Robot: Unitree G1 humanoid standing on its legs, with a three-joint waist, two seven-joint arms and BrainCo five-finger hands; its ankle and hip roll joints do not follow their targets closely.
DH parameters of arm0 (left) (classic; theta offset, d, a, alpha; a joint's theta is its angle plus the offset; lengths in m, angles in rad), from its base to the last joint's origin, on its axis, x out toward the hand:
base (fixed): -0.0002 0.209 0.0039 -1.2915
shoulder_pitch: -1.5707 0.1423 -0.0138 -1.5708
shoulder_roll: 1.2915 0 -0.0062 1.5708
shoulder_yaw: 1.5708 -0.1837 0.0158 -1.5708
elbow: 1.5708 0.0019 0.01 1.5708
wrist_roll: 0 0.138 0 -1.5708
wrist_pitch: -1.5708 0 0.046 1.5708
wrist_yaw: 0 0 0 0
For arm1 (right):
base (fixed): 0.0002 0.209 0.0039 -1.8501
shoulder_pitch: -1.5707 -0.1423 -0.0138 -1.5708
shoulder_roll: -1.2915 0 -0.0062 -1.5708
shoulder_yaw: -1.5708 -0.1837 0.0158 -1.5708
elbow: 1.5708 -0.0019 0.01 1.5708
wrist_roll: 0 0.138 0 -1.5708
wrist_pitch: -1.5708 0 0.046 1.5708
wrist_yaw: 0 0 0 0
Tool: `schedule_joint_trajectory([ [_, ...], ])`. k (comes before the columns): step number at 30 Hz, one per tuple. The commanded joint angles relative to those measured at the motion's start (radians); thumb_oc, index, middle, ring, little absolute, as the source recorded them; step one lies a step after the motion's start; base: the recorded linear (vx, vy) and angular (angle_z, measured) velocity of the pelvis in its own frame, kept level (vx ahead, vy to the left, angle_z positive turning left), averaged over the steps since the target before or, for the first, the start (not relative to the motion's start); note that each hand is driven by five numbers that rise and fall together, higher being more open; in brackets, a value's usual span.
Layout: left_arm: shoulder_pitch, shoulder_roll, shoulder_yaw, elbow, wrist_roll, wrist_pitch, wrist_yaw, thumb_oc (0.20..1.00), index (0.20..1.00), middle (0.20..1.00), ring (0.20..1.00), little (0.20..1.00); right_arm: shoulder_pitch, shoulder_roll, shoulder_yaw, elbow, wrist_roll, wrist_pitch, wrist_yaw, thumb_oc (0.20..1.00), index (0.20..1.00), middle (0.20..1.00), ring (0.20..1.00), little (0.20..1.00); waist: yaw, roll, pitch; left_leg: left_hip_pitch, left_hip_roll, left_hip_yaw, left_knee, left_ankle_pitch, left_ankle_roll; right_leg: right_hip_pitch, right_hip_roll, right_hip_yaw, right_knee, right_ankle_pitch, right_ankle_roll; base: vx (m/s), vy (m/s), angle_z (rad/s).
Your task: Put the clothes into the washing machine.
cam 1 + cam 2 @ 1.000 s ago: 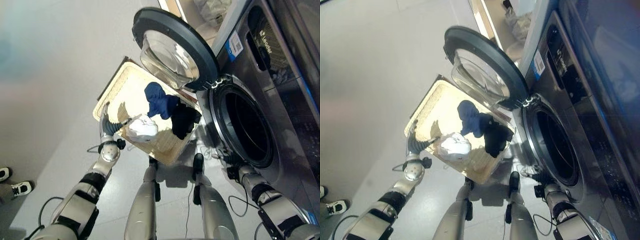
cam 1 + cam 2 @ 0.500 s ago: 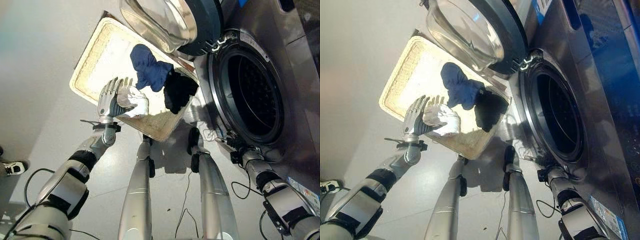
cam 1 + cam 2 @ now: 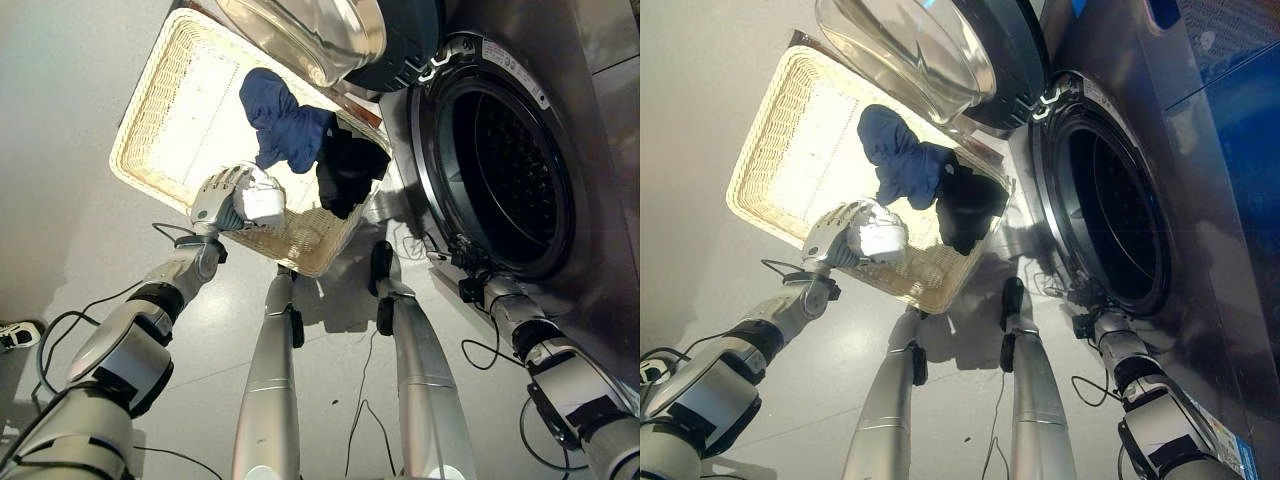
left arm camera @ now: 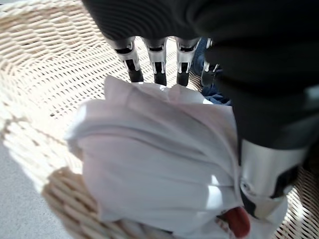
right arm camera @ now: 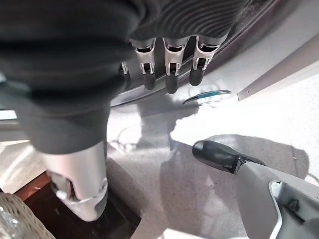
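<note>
- Not yet gripping the white garment (image 3: pixel 262 201), the left hand (image 3: pixel 218 196) has its fingers and thumb spread open over the bundle at the wicker basket's (image 3: pixel 165 110) near edge.
- A blue garment (image 3: pixel 280 125) and a black garment (image 3: pixel 348 168) lie in the basket toward its far side, touching each other.
- The right hand (image 5: pixel 169 64) hangs with relaxed, straight fingers, empty, low beside the washing machine (image 3: pixel 500 170), whose door (image 3: pixel 330 35) stands open over the basket.
</note>
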Motion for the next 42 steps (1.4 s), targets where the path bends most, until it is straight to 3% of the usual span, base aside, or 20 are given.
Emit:
schedule_joint_trajectory([
  [1, -0.023, 0.019, 0.033, 0.042, -0.014, 0.003, -0.006, 1.0, 1.0, 1.0, 1.0, 1.0, 0.011, -0.049, 0.01, -0.016, 0.041, -0.032, 0.008, 1.0, 1.0, 1.0, 1.0, 1.0, 0.024, -0.034, -0.019, -0.039, -0.034, 0.01, 0.166, -0.131, -0.006, 0.016, 0.038, 0.021, -0.15, 0.141, 0.096, 0.0, 0.0, 0.0],
  [10, -0.024, 0.001, 0.037, 0.12, -0.017, 0.06, -0.053, 1.0, 1.0, 1.0, 1.0, 1.0, -0.008, -0.043, 0.024, -0.014, 0.051, -0.039, 0.003, 1.0, 1.0, 1.0, 1.0, 1.0, 0.022, -0.048, -0.019, -0.046, -0.037, 0.005, 0.165, -0.129, -0.006, 0.011, 0.042, 0.021, -0.158, 0.147, 0.096, 0.0, 0.0, 0.0],
  [11, -0.028, 0.004, 0.037, 0.126, -0.017, 0.067, -0.064, 0.9, 0.9, 0.9, 0.9, 0.9, -0.014, -0.045, 0.027, -0.014, 0.055, -0.037, 0.003, 1.0, 1.0, 1.0, 1.0, 1.0, 0.022, -0.051, -0.019, -0.049, -0.036, 0.003, 0.165, -0.128, -0.006, 0.01, 0.043, 0.021, -0.158, 0.148, 0.096, 0.0, 0.0, 0.0],
  [12, -0.028, 0.004, 0.036, 0.132, -0.016, 0.063, -0.064, 0.517, 0.517, 0.517, 0.517, 0.517, -0.019, -0.045, 0.031, -0.013, 0.057, -0.038, 0.003, 1.0, 1.0, 1.0, 1.0, 1.0, 0.023, -0.052, -0.019, -0.051, -0.036, 0.001, 0.164, -0.126, -0.008, 0.01, 0.044, 0.021, -0.16, 0.149, 0.096, 0.0, 0.0, 0.0],
  [13, -0.03, 0.003, 0.035, 0.134, -0.018, 0.063, -0.068, 0.2, 0.2, 0.2, 0.2, 0.2, -0.022, -0.046, 0.033, -0.013, 0.058, -0.038, 0.005, 1.0, 1.0, 1.0, 1.0, 1.0, 0.023, -0.053, -0.019, -0.051, -0.035, 0.001, 0.162, -0.125, -0.008, 0.01, 0.045, 0.021, -0.162, 0.149, 0.096, 0.0, 0.0, 0.0],
  [33, -0.087, -0.033, -0.002, 0.179, -0.007, 0.059, -0.1, 0.2, 0.2, 0.2, 0.2, 0.2, -0.073, -0.024, 0.072, -0.035, 0.087, -0.059, -0.004, 1.0, 1.0, 1.0, 1.0, 1.0, 0.018, -0.069, -0.019, -0.08, -0.037, -0.014, 0.147, -0.111, -0.009, -0.017, 0.056, 0.021, -0.169, 0.161, 0.098, 0.0, 0.0, 0.0],
  [36, -0.072, -0.034, 0.037, 0.153, -0.192, 0.023, -0.08, 0.2, 0.2, 0.2, 0.2, 0.2, -0.067, -0.029, 0.065, -0.062, 0.163, -0.078, 0.017, 1.0, 1.0, 1.0, 1.0, 1.0, 0.018, -0.068, -0.019, -0.08, -0.04, -0.018, 0.148, -0.111, -0.009, -0.018, 0.059, 0.027, -0.168, 0.162, 0.098, 0.0, 0.0, 0.0],
  [38, -0.048, -0.029, 0.135, 0.101, -0.386, -0.072, -0.063, 0.2, 0.2, 0.2, 0.2, 0.2, -0.042, -0.027, 0.042, -0.113, 0.246, -0.107, 0.052, 1.0, 1.0, 1.0, 1.0, 1.0, 0.021, -0.067, -0.019, -0.074, -0.041, -0.019, 0.143, -0.11, -0.01, -0.013, 0.06, 0.025, -0.169, 0.159, 0.098, 0.0, 0.0, 0.0],
  [42, 0.015, -0.033, 0.277, -0.021, -0.618, -0.201, -0.079, 0.2, 0.2, 0.2, 0.2, 0.2, 0.016, -0.016, 0.002, -0.241, 0.352, -0.127, 0.087, 1.0, 1.0, 1.0, 1.0, 1.0, 0.026, -0.068, -0.019, -0.067, -0.047, -0.027, 0.142, -0.115, -0.012, -0.006, 0.055, 0.02, -0.166, 0.151, 0.1, 0.0, -0.01, 0.0],
])
